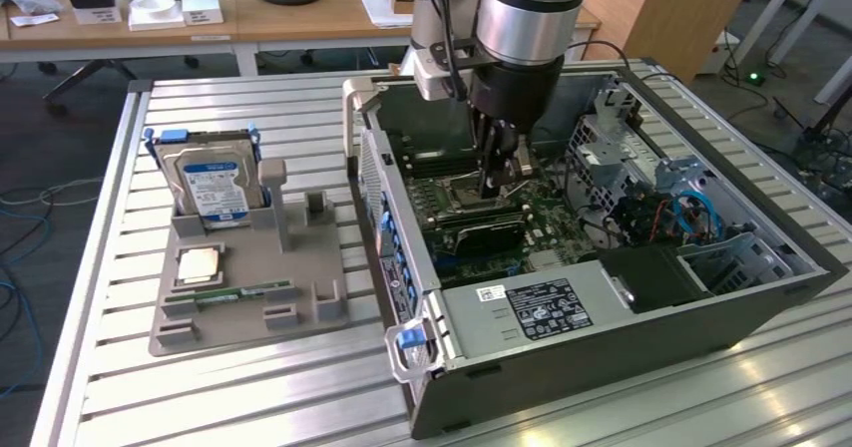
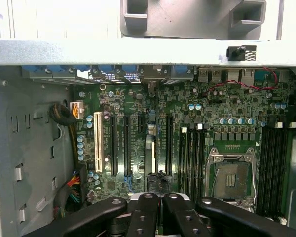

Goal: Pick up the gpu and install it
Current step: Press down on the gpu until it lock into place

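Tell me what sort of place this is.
Probably a robotics lab or workshop set up for computer assembly. An open PC case with its motherboard bared lies on a slatted aluminium bench, beside a grey parts holder carrying a hard drive. Office desks stand behind.

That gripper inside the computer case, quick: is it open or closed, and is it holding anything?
Gripper: closed, low over the motherboard inside the case. It is holding nothing.
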Robot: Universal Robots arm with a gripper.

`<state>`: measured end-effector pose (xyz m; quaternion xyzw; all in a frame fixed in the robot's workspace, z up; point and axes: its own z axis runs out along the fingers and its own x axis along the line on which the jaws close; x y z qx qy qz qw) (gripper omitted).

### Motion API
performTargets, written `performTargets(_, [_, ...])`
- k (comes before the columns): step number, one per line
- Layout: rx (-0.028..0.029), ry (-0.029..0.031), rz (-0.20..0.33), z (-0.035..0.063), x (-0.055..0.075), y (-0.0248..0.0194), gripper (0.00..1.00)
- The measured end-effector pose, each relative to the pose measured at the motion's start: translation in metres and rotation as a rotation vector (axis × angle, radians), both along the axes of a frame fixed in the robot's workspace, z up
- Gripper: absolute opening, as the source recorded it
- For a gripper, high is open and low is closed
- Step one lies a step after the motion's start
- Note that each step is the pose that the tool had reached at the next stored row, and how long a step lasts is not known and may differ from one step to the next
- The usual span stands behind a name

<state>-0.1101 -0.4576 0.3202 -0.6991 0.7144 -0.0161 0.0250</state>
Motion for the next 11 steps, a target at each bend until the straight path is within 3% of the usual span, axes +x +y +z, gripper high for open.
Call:
performTargets(6, [-0.0001,0.0010,0.000,-0.0008,0.0040,0.0030,0.11])
performTargets(11, [-0.0001,0.0079,-0.001,-0.0041,0.0075,0.0087,0.11])
